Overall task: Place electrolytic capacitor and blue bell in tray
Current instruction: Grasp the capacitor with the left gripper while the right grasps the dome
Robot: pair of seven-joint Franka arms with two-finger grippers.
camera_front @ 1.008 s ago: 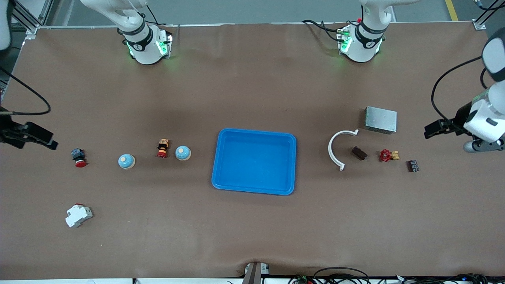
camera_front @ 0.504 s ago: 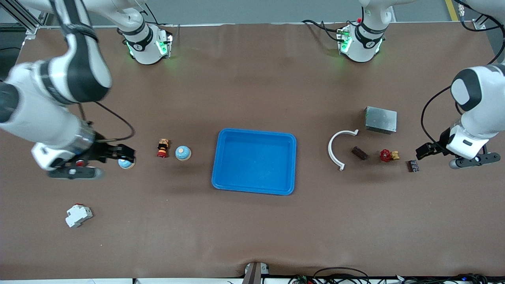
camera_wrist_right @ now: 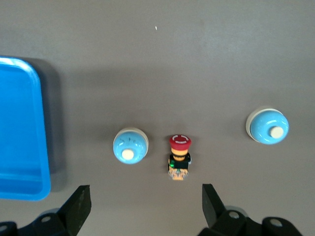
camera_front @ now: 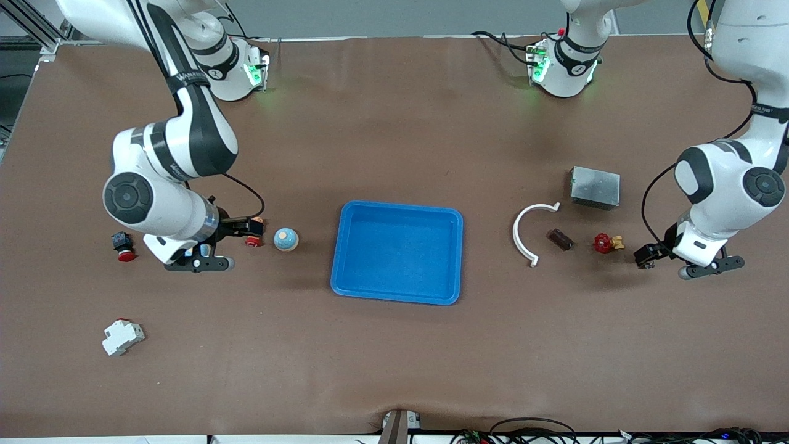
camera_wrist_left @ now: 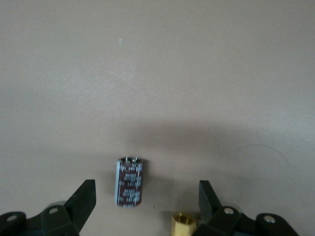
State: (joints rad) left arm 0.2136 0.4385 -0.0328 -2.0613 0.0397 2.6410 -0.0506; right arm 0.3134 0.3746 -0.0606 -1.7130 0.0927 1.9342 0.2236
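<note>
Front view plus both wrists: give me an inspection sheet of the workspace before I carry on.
Surface: brown table cover, lightly wrinkled.
Job's things: tray holds nothing; electrolytic capacitor lies on the table; first blue bell and second blue bell stand on the table.
Clutter: emergency-stop button between the bells; red pushbutton; white breaker; white curved clip; grey metal box; red-handled valve.
Grippers: left gripper open, by the valve, holding nothing; right gripper open, over the emergency-stop button.
Cables: black wrist cable; loose cables at the table edge.
Surroundings: aluminium frame.
</note>
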